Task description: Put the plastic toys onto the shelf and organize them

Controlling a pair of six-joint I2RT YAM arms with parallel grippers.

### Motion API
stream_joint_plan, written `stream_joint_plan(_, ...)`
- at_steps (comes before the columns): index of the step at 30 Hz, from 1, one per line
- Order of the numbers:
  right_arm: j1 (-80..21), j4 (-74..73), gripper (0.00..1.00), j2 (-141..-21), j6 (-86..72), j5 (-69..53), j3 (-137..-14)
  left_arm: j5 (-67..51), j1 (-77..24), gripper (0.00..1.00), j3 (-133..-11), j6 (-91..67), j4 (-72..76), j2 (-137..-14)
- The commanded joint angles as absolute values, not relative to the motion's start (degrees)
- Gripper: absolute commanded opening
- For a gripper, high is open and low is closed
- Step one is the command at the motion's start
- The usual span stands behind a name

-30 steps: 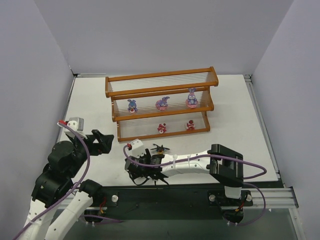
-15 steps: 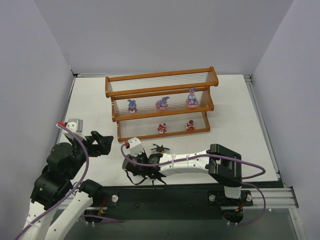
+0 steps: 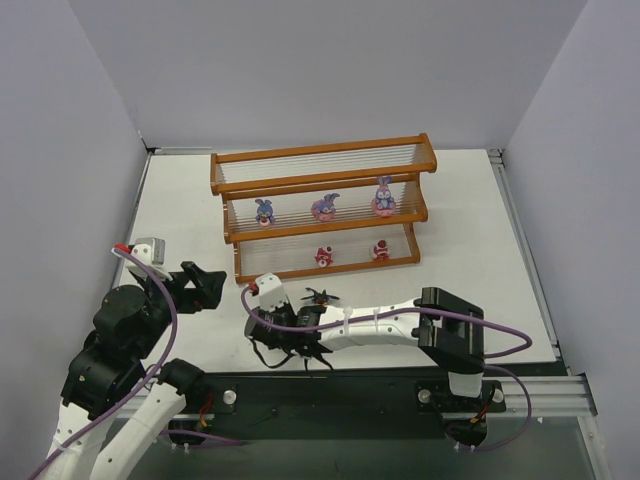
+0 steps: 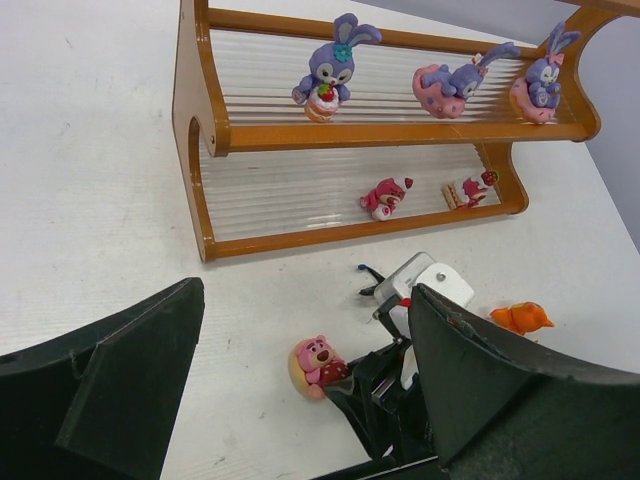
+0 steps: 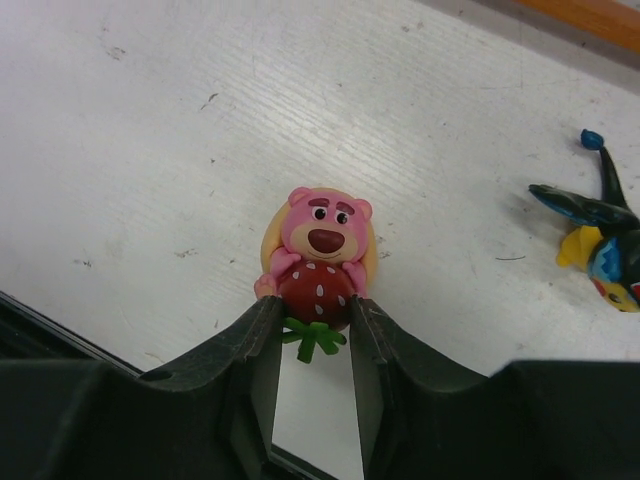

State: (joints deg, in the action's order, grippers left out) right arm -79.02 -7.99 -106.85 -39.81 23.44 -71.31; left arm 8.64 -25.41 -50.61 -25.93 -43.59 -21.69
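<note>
- the right hand [image 5: 312, 340] sits low at the near edge of the white worktop [image 5: 150, 120], its two dark fingers narrowed onto the pink bear toy [image 5: 318, 250], one on each side of the red strawberry at its front
- the pink bear toy lies on its back on the worktop, facing the right wrist camera
- the left hand [image 4: 307, 295] hangs above the worktop to the left, fingers spread wide, holding nothing
- a black winged toy [image 5: 600, 240] lies on the worktop just beyond the right hand, apart from the bear
- an orange toy [image 4: 520, 318] rests on the worktop beneath the right forearm
- the shelf [image 4: 195, 150] stands further back; two pink-red toys [image 4: 385, 195] sit on its lowest tier
- three purple long-eared toys [image 4: 330, 70] are spaced along the middle tier
</note>
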Motion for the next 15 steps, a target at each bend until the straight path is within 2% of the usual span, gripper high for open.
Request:
stream_joint_plan(1, -76.8, -9.8, 0.00, -101.1, -38.2, 28.1, -74.2, 9.8, -25.2, 0.93, -51.4, -26.3, -43.0, -21.3)
stream_joint_plan(15, -67.7, -7.5, 0.00, -105.8, -32.3, 28.0, -83.7, 11.2, -25.2, 0.93, -52.6, -25.0, -43.1, -22.4)
